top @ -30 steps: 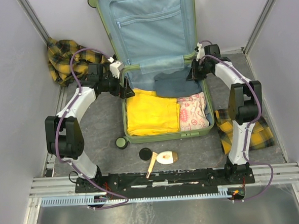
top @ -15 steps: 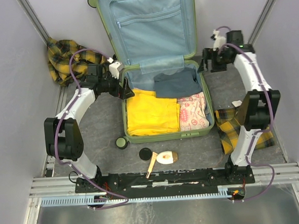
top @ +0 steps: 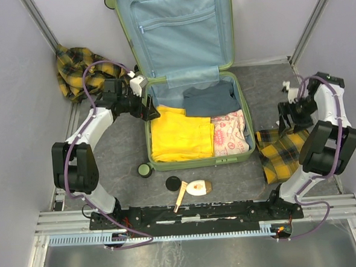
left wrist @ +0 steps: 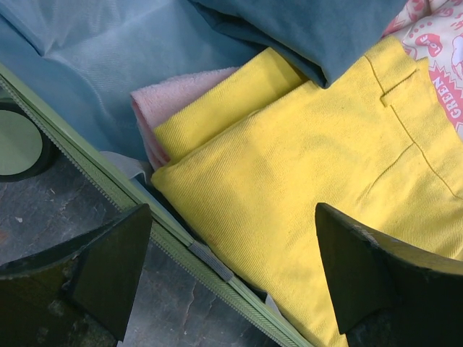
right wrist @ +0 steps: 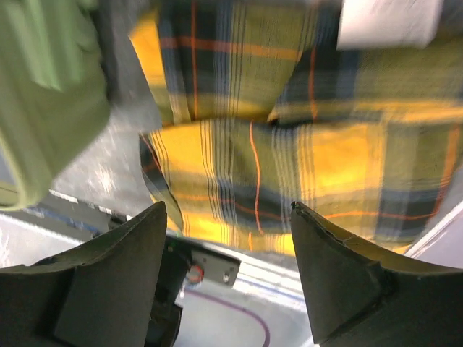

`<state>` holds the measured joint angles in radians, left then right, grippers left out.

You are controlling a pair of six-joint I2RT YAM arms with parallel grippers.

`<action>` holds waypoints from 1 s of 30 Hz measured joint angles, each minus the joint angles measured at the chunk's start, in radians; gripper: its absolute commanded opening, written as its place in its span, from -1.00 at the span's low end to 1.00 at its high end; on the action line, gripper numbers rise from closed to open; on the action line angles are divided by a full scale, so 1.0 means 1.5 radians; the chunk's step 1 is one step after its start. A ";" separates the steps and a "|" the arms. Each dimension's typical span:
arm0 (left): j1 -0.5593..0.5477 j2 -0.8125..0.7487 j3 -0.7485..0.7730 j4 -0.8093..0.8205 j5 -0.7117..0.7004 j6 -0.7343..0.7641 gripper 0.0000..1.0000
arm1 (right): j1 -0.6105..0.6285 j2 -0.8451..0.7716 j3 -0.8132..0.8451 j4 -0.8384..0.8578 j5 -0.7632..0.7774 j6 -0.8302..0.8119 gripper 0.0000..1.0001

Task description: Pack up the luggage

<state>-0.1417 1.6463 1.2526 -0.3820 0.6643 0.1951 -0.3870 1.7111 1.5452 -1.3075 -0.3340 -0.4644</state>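
Observation:
The luggage (top: 242, 114) lies open, its lid with light blue lining propped against the back wall. Its base holds a folded yellow garment (top: 179, 133), a blue-grey garment (top: 209, 99) and a pink printed cloth (top: 229, 135). My left gripper (top: 151, 110) hangs open over the case's left rim (left wrist: 210, 266); in the left wrist view its jaws (left wrist: 235, 278) straddle that rim and the yellow garment (left wrist: 304, 188). Right of the case, my right gripper (top: 285, 121) is open and empty above a yellow plaid cloth (top: 285, 154). That plaid cloth (right wrist: 289, 159) looks blurred between the right gripper's (right wrist: 228, 282) fingers.
A second plaid cloth (top: 77, 70) is bunched at the back left. In front of the case lie a black round lid (top: 173, 184), a wooden-handled brush (top: 180, 197) and a white and brown object (top: 198, 187). A pink towel (left wrist: 181, 94) is tucked under the yellow garment.
My right arm has swung away from the case's back right corner, out to the right and forward over the plaid cloth, and its jaws have opened. The left arm has stayed put.

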 measured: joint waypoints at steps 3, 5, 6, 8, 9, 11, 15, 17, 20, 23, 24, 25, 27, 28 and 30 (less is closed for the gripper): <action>-0.002 0.000 -0.003 0.006 0.000 0.000 0.99 | -0.009 0.000 -0.084 0.000 0.037 -0.014 0.57; -0.003 0.000 -0.004 0.009 0.000 0.000 0.99 | -0.009 0.010 -0.106 0.001 0.059 -0.002 0.67; -0.003 -0.001 -0.005 0.011 0.000 0.000 0.99 | -0.009 0.017 -0.107 0.004 0.068 0.012 0.80; -0.004 -0.002 -0.006 0.012 -0.001 0.000 0.99 | -0.009 0.033 -0.105 0.023 0.081 0.057 0.89; -0.004 -0.003 -0.007 0.012 -0.002 0.000 0.99 | -0.009 0.041 -0.105 0.037 0.088 0.097 0.91; -0.004 -0.007 -0.011 0.012 -0.003 0.000 0.99 | -0.008 0.047 -0.105 0.061 0.099 0.170 0.97; -0.004 -0.016 -0.021 0.012 -0.006 0.000 0.99 | -0.002 0.050 -0.091 0.100 0.163 0.349 0.98; -0.004 -0.020 -0.027 0.015 -0.006 0.000 1.00 | 0.003 0.063 -0.065 0.102 0.198 0.427 1.00; -0.004 -0.023 -0.032 0.018 -0.006 0.000 1.00 | 0.018 0.096 -0.027 0.115 0.256 0.527 0.99; -0.004 -0.023 -0.032 0.017 -0.006 0.000 1.00 | 0.039 0.122 -0.024 0.122 0.292 0.589 0.99; -0.004 -0.023 -0.032 0.017 -0.006 0.000 1.00 | 0.044 0.133 -0.024 0.124 0.298 0.603 0.99; -0.004 -0.023 -0.032 0.017 -0.006 0.000 0.99 | 0.048 0.146 -0.021 0.123 0.302 0.616 0.99; -0.004 -0.023 -0.032 0.016 -0.007 0.000 0.99 | 0.056 0.174 -0.018 0.126 0.306 0.638 0.97; -0.004 -0.023 -0.032 0.014 -0.008 0.000 0.99 | 0.058 0.188 -0.018 0.129 0.307 0.646 0.92; -0.004 -0.023 -0.031 0.012 -0.010 0.001 0.99 | 0.060 0.212 -0.018 0.132 0.312 0.660 0.77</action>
<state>-0.1482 1.6119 1.2064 -0.3641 0.6491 0.1963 -0.2966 2.0296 1.5181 -1.1091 0.1341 0.5259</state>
